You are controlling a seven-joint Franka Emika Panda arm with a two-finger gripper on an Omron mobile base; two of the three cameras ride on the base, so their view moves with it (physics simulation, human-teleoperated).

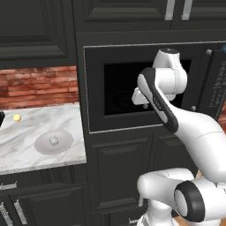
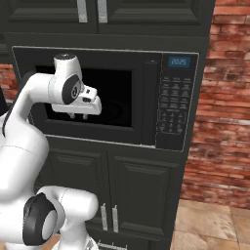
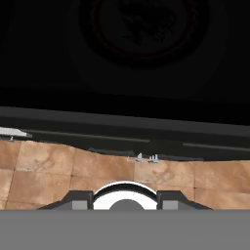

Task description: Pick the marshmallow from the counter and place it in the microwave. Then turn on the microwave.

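Jaws apart about halfway, nothing between them; gripper (image 2: 78, 116) hanging in front of the dark glass of the microwave (image 2: 146, 63), fingertips (image 3: 82, 199) small, dark and blocky in the hand view, pointing down over tan floor tiles. Behind the glass, a dim round turntable (image 3: 141, 29) with a faint reddish ring. Microwave black, boxy, built into dark panelled cabinets; keypad (image 2: 172, 105) of small grey buttons on the right side, blue display above. White glossy arm with dark joints crossing the microwave front in the left base view. Marshmallow (image 1: 54, 141), a tiny pale-grey cube, lying on a flat round grey plate (image 1: 66, 142) well to the left of the microwave, on the tabletop (image 1: 39, 123), a white marble slab with grey veins. Small yellow ball (image 1: 16, 118) farther back and left on the same slab. Red brick wall (image 1: 39, 86) behind. Below, dark cabinet doors with silver handles (image 2: 109, 217).
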